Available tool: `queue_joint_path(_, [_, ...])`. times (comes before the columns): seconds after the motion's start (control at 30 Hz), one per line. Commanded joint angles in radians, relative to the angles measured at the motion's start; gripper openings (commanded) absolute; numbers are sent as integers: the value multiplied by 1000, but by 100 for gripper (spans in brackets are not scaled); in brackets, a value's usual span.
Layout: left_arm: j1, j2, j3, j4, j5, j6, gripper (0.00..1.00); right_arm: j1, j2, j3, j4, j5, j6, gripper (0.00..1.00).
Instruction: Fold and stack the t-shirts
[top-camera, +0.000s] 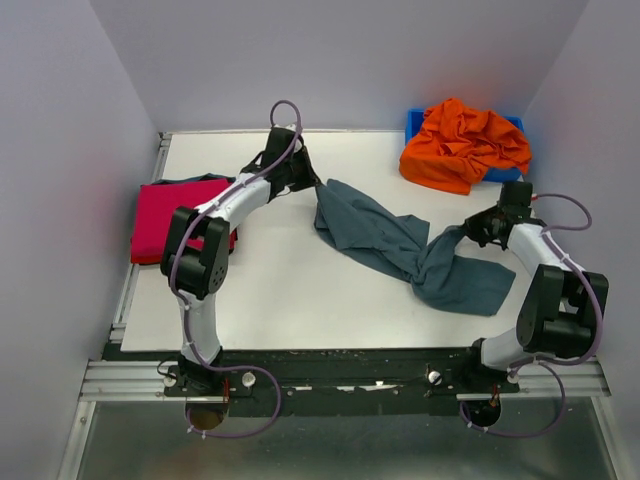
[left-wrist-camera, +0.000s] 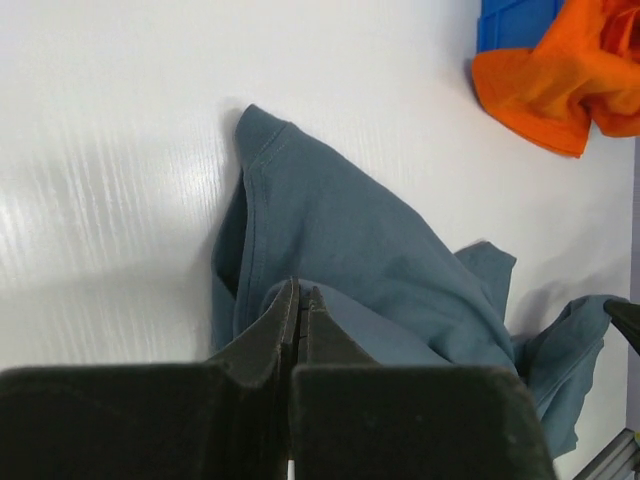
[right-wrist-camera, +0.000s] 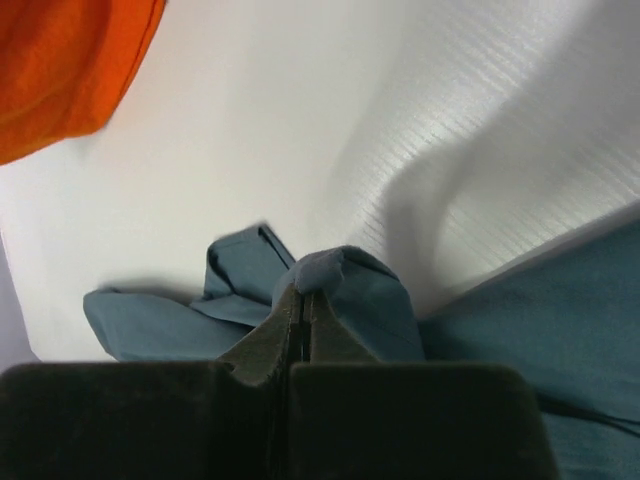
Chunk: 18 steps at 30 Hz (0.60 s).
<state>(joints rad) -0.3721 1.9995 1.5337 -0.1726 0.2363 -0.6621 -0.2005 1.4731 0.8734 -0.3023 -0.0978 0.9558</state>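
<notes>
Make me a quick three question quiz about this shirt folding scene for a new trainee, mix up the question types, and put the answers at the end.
1. True or false: the left gripper and the right gripper are both shut on the grey-blue shirt.
2. The orange shirt lies: A) on the blue bin; B) folded at the table's centre; C) in a gripper.
3. Which shirt lies at the left edge of the table?

Key: 1 true; 2 A; 3 the magenta-red shirt.

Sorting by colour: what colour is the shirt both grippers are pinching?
Plain slate grey-blue; the shirt shows best in the top external view.
</notes>
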Motion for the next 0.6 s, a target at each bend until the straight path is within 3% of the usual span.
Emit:
queue_joint_path(0.0, [10,-126,11,-68,-97,50,0,-11,6,74,-76,63,-18,1])
queue_joint_path(0.2, [53,-249,146,-241,-228,65,0,-11,-117,183,-121,81,-64,1])
queue_joint_path(0.33, [81,-266,398,-456,-319,90,0,-11,-194,303,-136,72,-106,1])
queue_joint_path(0.57, [177,-303,819,-662,-368,94,0,-13,-276,591,-184,9,-147,1])
